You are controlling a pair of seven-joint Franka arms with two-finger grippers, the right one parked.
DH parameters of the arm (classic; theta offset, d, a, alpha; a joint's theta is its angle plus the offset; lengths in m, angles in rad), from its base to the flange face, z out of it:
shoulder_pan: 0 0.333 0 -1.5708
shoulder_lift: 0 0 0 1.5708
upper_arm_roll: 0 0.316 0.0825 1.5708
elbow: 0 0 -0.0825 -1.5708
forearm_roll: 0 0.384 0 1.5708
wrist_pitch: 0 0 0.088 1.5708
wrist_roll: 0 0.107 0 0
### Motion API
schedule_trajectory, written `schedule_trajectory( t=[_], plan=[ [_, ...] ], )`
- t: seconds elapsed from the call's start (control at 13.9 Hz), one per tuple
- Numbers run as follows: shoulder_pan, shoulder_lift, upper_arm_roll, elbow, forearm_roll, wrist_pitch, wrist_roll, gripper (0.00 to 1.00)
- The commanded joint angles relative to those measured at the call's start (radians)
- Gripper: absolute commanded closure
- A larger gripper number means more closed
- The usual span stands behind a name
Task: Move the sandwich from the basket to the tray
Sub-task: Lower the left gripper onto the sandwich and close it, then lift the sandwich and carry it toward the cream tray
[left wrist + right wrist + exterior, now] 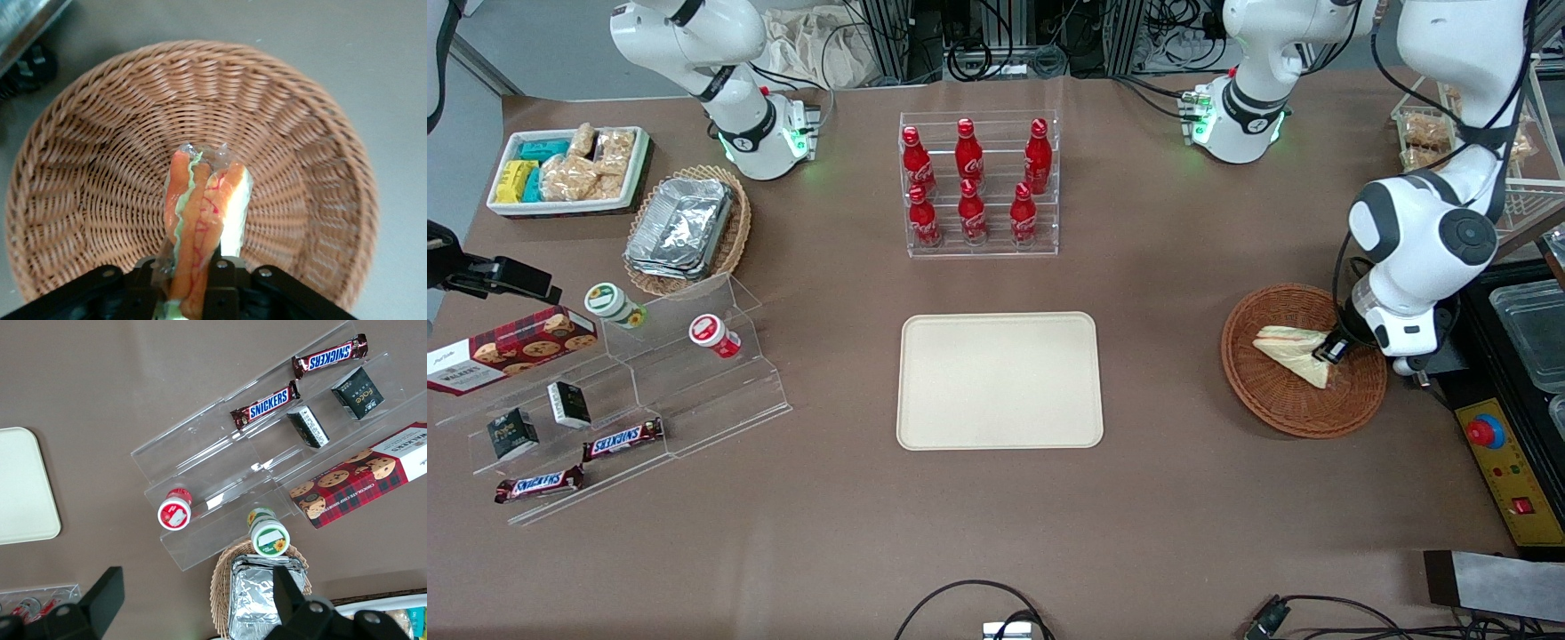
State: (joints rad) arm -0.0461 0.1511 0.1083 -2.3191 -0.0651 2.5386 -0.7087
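Tray [1000, 380] bare | tool [1333, 352] apparently clamps sandwich [1294, 353] | over basket [1272, 404]

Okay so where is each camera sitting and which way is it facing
Front: high up, looking down at the table; both arms, pincer at the sandwich in the basket.
Left wrist: down at sandwich, basket; pincer shows.
Right wrist: down at snack shelf; shares tray with front.

The sandwich [1294, 352] lies in the basket [1263, 404], with the tool [1334, 349] at its edge. The basket sits on the desk [1183, 498] beside the tray [999, 380], toward the working arm's end.
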Motion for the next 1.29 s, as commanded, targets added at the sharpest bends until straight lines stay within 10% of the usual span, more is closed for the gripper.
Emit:
schedule_trajectory(
  t=[0.0, 0.43, 1.22],
  plan=[
    [-0.003, -0.100, -0.010, 0.073, 0.098, -0.176, 0.026, 0.86],
    [-0.001, -0.113, -0.172, 0.320, 0.111, -0.477, 0.101, 0.86],
    [-0.003, -0.012, -0.597, 0.444, 0.133, -0.469, 0.126, 0.85]
  ],
)
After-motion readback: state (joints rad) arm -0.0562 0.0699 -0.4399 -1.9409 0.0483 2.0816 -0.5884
